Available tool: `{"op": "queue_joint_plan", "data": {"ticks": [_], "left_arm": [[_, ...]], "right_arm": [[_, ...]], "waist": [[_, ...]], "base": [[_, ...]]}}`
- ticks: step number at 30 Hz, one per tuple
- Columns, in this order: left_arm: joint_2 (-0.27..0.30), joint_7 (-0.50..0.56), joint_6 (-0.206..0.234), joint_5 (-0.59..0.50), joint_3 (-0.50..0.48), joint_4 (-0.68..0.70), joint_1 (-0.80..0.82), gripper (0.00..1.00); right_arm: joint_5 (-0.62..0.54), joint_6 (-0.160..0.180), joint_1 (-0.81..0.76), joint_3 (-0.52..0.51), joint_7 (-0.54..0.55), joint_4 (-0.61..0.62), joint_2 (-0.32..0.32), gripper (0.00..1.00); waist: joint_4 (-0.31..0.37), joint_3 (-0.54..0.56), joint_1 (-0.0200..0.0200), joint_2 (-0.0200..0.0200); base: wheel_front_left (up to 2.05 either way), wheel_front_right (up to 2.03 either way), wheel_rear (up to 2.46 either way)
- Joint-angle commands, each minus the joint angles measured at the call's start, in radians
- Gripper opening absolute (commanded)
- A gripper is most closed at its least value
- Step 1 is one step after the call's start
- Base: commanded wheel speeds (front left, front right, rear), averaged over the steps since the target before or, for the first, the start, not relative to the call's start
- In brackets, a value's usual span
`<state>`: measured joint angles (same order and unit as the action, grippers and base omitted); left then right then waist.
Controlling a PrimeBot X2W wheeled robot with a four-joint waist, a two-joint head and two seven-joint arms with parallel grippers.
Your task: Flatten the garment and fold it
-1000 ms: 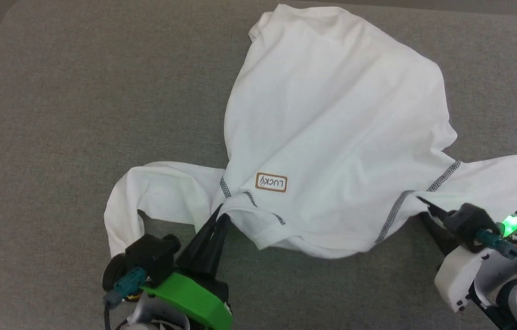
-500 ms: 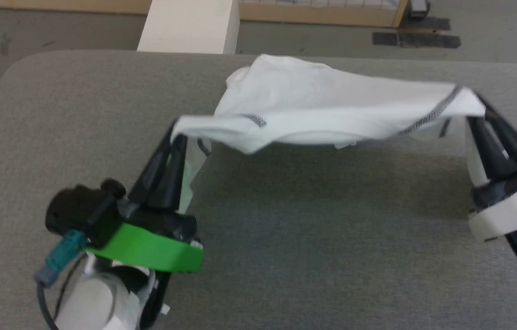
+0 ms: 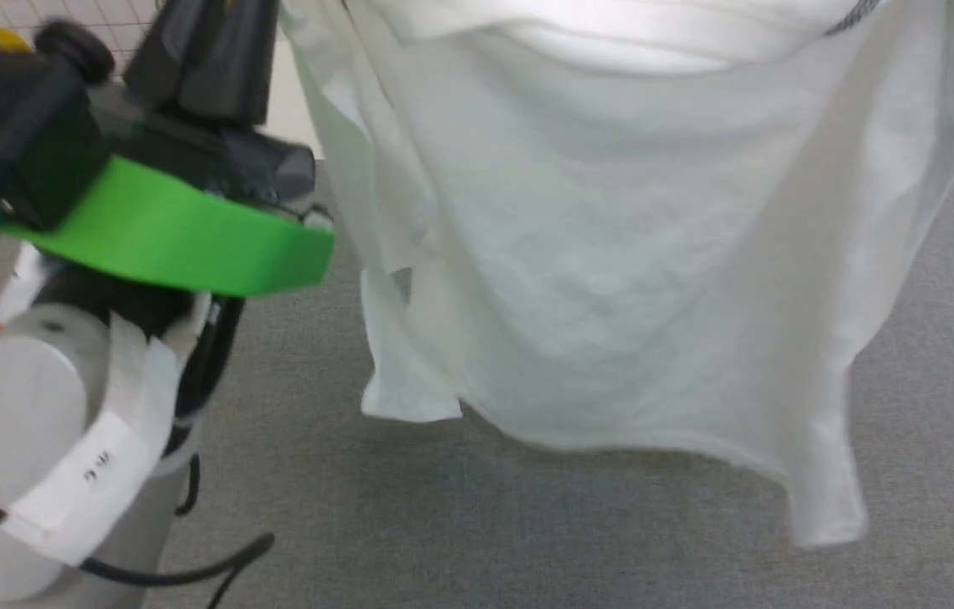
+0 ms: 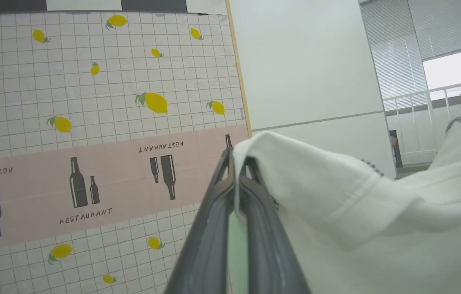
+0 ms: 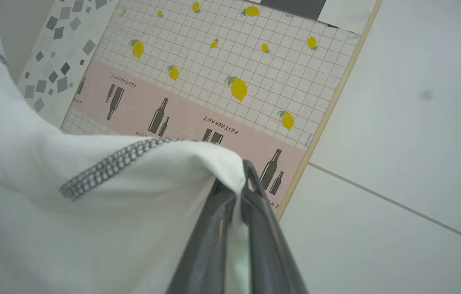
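Holding the garment (image 3: 612, 254) in air, pinching it with left gripper (image 4: 236, 163) and right gripper (image 5: 243, 179); next, probably spreading it flat.

Left hand (image 4: 237, 160), right hand (image 5: 239, 179) raised, each clamped on garment (image 3: 612, 254).

The garment (image 3: 612, 254) hangs between left gripper (image 4: 238, 161) and right gripper (image 5: 239, 183).

A flat grey fabric-covered surface (image 3: 477, 541) lies beneath the hanging garment (image 3: 612, 254).
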<state>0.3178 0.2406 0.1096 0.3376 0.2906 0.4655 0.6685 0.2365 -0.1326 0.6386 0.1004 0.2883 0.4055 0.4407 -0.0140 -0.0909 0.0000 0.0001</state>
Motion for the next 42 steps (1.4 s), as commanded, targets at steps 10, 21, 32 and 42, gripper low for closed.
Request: {"op": "queue_joint_plan", "data": {"ticks": [10, 21, 32, 42], "left_arm": [[-0.021, 0.184, 0.021, 0.068, -0.023, -0.079, 0.197, 0.00], [-0.045, 0.198, 0.023, -0.025, -0.004, -0.442, 0.611, 0.00], [-0.097, -0.119, 0.121, -0.162, -0.030, -0.794, 0.963, 0.00], [-0.122, -0.376, 0.102, -0.141, -0.022, -0.927, 0.893, 0.00]], "right_arm": [[0.118, 0.002, 0.176, 0.047, 0.134, -0.036, 0.011, 0.00], [0.166, 0.002, 0.580, 0.105, 0.165, -0.367, 0.012, 0.00], [0.017, 0.002, 0.978, 0.194, -0.068, -0.740, -0.053, 0.00], [0.013, 0.002, 0.967, 0.320, -0.238, -0.896, -0.012, 0.00]], "waist": [[0.035, -0.091, 0.0000, -0.0001], [0.051, -0.409, 0.0000, -0.0001], [0.032, -0.640, 0.0000, -0.0001], [0.000, -0.680, 0.0000, -0.0001]], "base": [[0.00, 0.00, 0.00], [0.00, 0.00, 0.00], [0.00, 0.00, 0.00], [0.00, 0.00, 0.00]]}}
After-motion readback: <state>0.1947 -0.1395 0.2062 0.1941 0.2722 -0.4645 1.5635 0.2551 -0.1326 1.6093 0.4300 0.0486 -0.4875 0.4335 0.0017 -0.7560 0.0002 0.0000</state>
